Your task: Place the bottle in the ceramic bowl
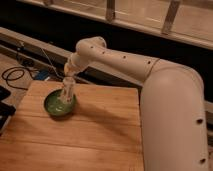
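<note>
The green ceramic bowl sits on the wooden table at its far left. The whitish bottle hangs upright with its lower end above the bowl's right part. My gripper is directly above the bowl at the bottle's top end and holds it. The white arm reaches in from the right and bends down over the bowl.
Black cables lie on the floor to the far left of the table. A dark object sits at the table's left edge. A metal rail and window frame run along the back.
</note>
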